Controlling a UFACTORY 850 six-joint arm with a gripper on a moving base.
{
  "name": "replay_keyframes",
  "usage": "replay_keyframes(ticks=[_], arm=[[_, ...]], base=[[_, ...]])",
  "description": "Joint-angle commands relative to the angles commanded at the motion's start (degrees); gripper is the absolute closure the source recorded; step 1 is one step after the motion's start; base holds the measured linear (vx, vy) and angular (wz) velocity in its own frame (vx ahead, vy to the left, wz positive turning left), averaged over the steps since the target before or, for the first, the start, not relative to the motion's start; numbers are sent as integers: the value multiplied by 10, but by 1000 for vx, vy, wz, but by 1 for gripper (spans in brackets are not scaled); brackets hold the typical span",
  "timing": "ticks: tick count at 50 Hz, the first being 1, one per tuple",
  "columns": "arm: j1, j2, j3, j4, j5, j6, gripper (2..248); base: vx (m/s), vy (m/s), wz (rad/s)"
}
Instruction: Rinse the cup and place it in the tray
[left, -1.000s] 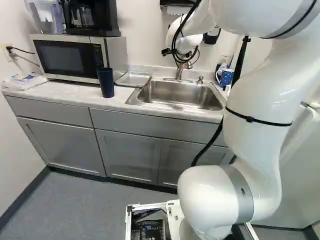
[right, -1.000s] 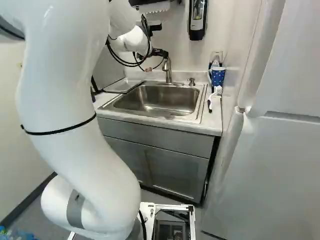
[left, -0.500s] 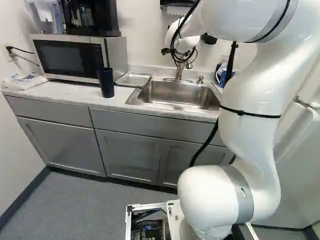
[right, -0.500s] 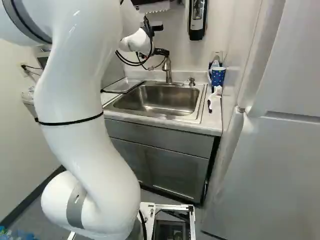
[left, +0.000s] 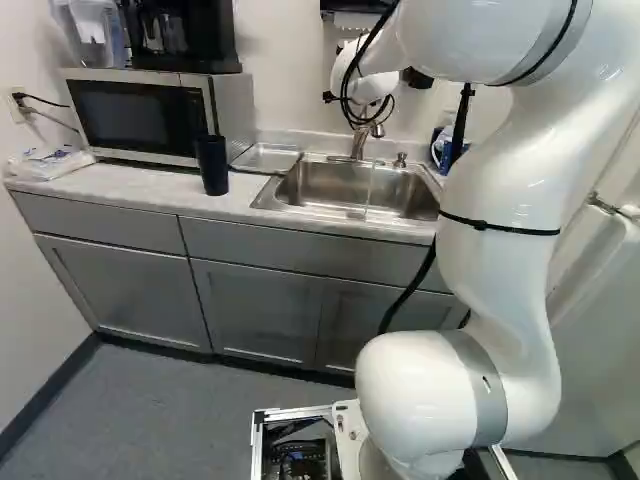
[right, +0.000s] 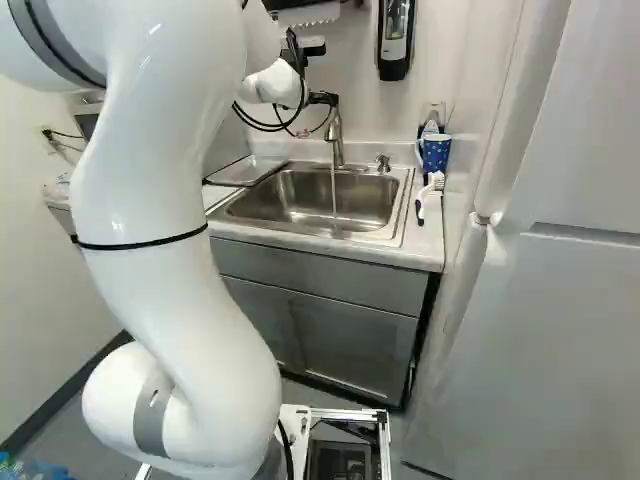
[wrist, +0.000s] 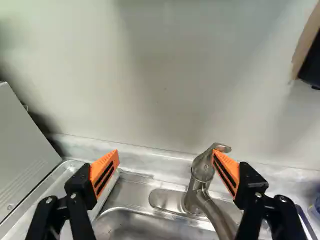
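My gripper (right: 322, 99) is up at the faucet (right: 335, 135) behind the sink. In the wrist view the gripper (wrist: 166, 156) stands wide open, nothing held between its orange pads; one finger overlaps the lifted lever (wrist: 220, 148), and whether they touch I cannot tell. A thin stream of water (right: 333, 192) falls from the spout into the sink (left: 350, 190). The dark blue cup (left: 212, 165) stands upright on the counter in front of the microwave. Left of the sink lies the metal tray (left: 267, 158), with nothing visible on it.
The microwave (left: 135, 118) carries a coffee maker (left: 182, 35). Right of the sink are a dotted blue mug (right: 435, 152) and a brush (right: 424, 200). A soap dispenser (right: 395, 38) hangs on the wall, and a tall white cabinet or fridge (right: 560, 320) borders the right.
Water now runs from the faucet. My arm's large links have swung left in the left base view and right in the right one, while the gripper has shifted only slightly. The base has stayed put.
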Motion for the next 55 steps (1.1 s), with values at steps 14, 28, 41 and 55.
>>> replay_keyframes(ticks=[14, 28, 41, 55], arm=[[0, 18, 20, 0, 0, 0, 3], [-4, 58, 65, 0, 0, 0, 3], [-14, 94, 105, 0, 0, 0, 3], [-25, 134, 146, 0, 0, 0, 3]], base=[[0, 0, 0], [0, 0, 0], [0, 0, 0], [0, 0, 0]])
